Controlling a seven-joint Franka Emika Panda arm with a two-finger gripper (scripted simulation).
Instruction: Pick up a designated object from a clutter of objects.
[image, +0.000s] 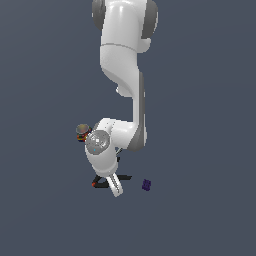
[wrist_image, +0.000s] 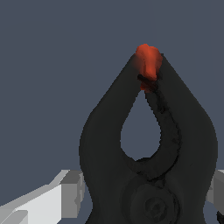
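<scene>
The black spring clamp (image: 102, 181) lies low under my wrist, and one handle sticks out toward the exterior view's right. In the wrist view the clamp (wrist_image: 105, 148) fills the frame, its red-orange jaw tips (wrist_image: 148, 63) pointing away from the camera. My gripper (image: 114, 188) is down over it. In the wrist view the gripper (wrist_image: 148, 192) straddles the clamp's pivot, and both light-grey fingers (wrist_image: 72, 190) press against its sides. The thin marker is out of view.
A small purple cube (image: 146, 185) sits just to the exterior view's right of the clamp. A short colourful can with a grey lid (image: 82, 131) stands behind my wrist on the exterior view's left. The floor is plain dark grey-blue.
</scene>
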